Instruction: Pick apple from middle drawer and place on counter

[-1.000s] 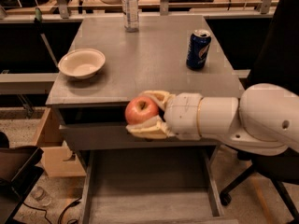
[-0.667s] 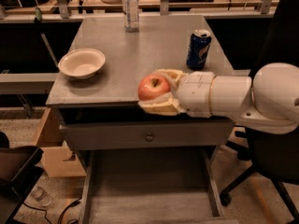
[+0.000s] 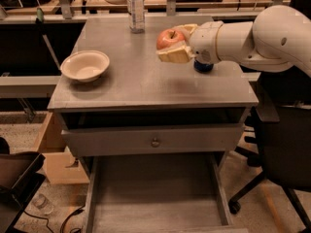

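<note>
My gripper (image 3: 171, 42) comes in from the right on a white arm and is shut on the apple (image 3: 166, 38), red with yellow-orange patches. It holds the apple in the air above the right middle of the grey counter (image 3: 146, 76). The cream fingers (image 3: 175, 55) clasp the apple from below and behind. The middle drawer (image 3: 153, 195) stands pulled open below, its bare plank floor showing with nothing on it.
A cream bowl (image 3: 85, 65) sits on the counter's left. A clear water bottle (image 3: 136, 8) stands at the back. A blue soda can (image 3: 203, 66) is mostly hidden behind my arm. A closed drawer front with a round knob (image 3: 155, 142) sits above the open drawer. An office chair (image 3: 282, 144) stands at right.
My gripper has lifted the apple from in front of the drawer front up and back, over the counter's edge, and now holds it higher above the counter.
</note>
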You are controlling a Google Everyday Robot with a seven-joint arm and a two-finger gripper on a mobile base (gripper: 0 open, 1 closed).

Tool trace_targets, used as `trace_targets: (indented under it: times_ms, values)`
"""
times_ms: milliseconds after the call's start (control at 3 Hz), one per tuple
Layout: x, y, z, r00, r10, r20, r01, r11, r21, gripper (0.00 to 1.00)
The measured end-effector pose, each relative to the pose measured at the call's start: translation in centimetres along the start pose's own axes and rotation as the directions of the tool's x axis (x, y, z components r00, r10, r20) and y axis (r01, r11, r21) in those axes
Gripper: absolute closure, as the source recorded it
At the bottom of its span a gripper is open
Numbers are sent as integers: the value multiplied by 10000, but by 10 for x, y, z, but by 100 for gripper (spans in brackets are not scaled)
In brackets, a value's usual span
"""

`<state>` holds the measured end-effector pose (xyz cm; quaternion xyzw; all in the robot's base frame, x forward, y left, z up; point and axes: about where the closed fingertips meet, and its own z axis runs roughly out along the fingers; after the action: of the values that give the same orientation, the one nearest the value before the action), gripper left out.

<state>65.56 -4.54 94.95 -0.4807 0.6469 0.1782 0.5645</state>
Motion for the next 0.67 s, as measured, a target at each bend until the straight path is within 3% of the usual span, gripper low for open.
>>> trace_targets:
  times_ms: [333,667]
  values:
    - [0,0,0,10000,0,0,0,10000,0,100]
    - [-5,-20,28,10000,-27,-44,28,9995,310,100]
